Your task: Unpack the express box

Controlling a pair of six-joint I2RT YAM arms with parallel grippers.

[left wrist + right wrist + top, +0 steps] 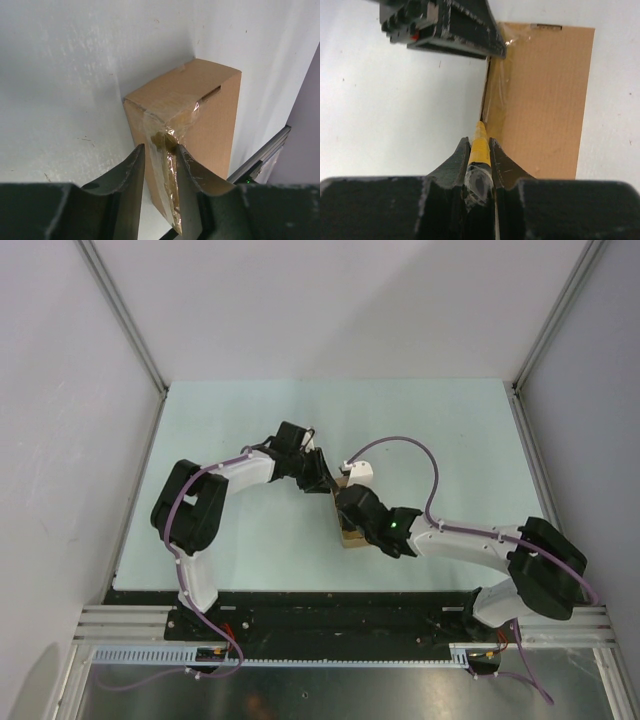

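The express box [210,110] is a plain brown carton lying flat in the middle of the table, sealed with clear tape [172,112]. From above, most of the express box [351,537] is hidden under the two arms. My left gripper [160,155] is open and straddles the taped far corner; a loose tape strip lies against its right finger [192,175]. My right gripper [479,142] is shut on a yellow-and-black utility knife [481,132]. The knife's tip points along the left edge of the express box [545,100]. Both grippers, left [330,485] and right [350,515], meet over the carton.
The pale table [240,540] is walled by white panels with metal frame rails [135,335] at the back corners. The left gripper's black body [450,25] hangs over the far end of the box in the right wrist view. A purple cable [420,455] loops above the right arm.
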